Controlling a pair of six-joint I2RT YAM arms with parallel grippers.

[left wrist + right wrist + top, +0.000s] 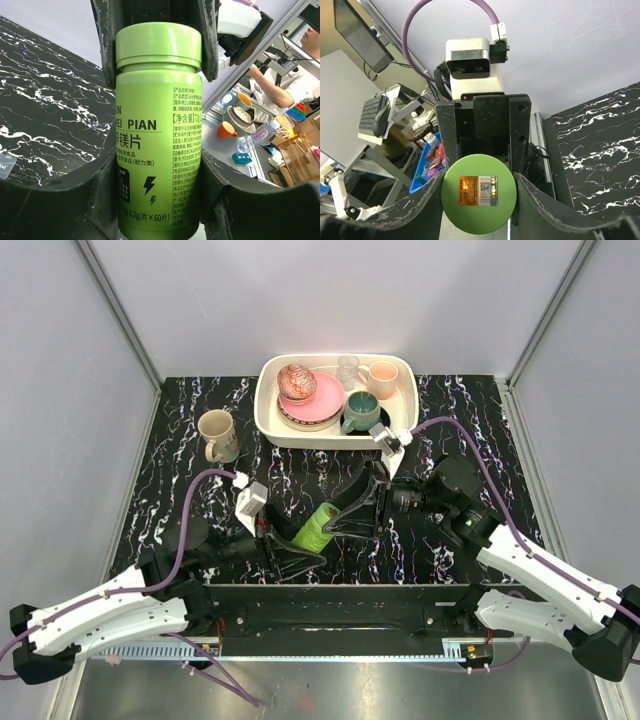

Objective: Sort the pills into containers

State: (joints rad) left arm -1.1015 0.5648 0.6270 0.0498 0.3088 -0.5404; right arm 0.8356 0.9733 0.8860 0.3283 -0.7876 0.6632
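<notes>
A small green bottle is held between both grippers above the near middle of the table. My left gripper is shut on the bottle's body, with one finger pressed on each side. My right gripper is shut on the bottle's round green cap, which faces the right wrist camera with a label on top. In the left wrist view the right gripper's fingers flank the cap. The pills are out of view.
A white tub at the back middle holds a pink plate, a patterned bowl, a teal mug, a pink cup and a clear glass. A beige mug stands left of it on the black marbled table.
</notes>
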